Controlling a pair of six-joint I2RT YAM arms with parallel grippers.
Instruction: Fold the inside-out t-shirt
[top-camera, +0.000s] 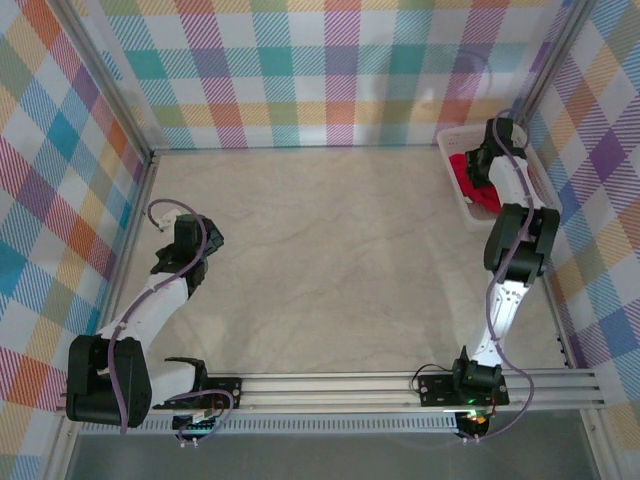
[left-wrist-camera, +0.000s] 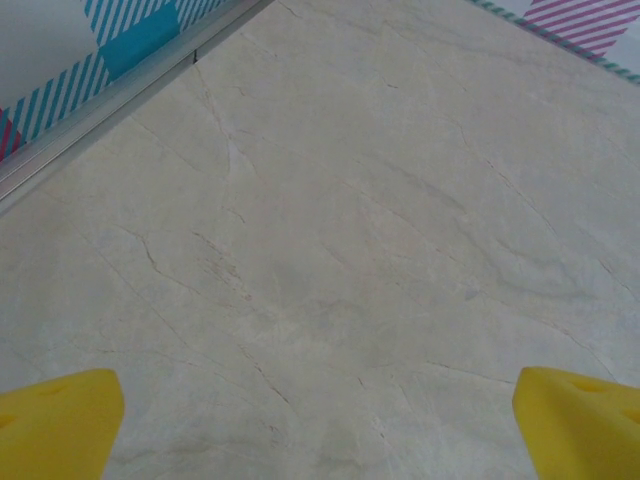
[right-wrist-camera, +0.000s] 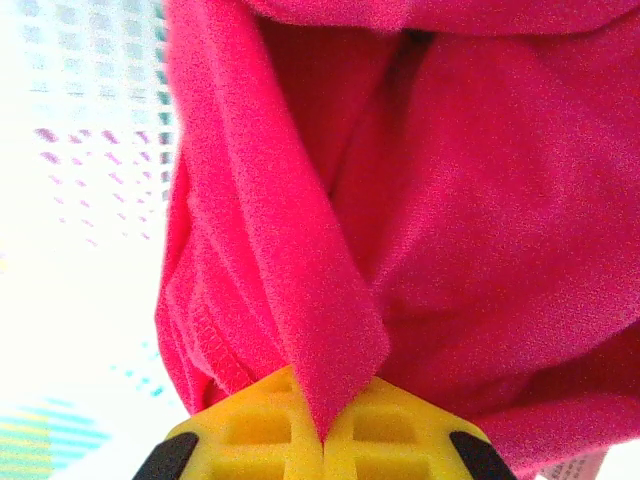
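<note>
Right claw (right-wrist-camera: 322, 435), yellow, pressed together and clamped on a thin fold of the inside-out t-shirt (right-wrist-camera: 480, 200), with a stitched hem (right-wrist-camera: 215, 345) just left of that fold. Red cloth bunched in a white basket (top-camera: 448, 160) at the far right corner of the bench (top-camera: 340, 250), close to the checked wall (top-camera: 300, 70). Left claw (left-wrist-camera: 318, 425) spread wide apart, holding nothing, over bare bench on the left side, well apart from the t-shirt.

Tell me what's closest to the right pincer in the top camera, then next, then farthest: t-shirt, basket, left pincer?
1. The t-shirt, pinched in the right pincer.
2. The white basket, around it, far right corner.
3. The left pincer, open, far off left.
</note>
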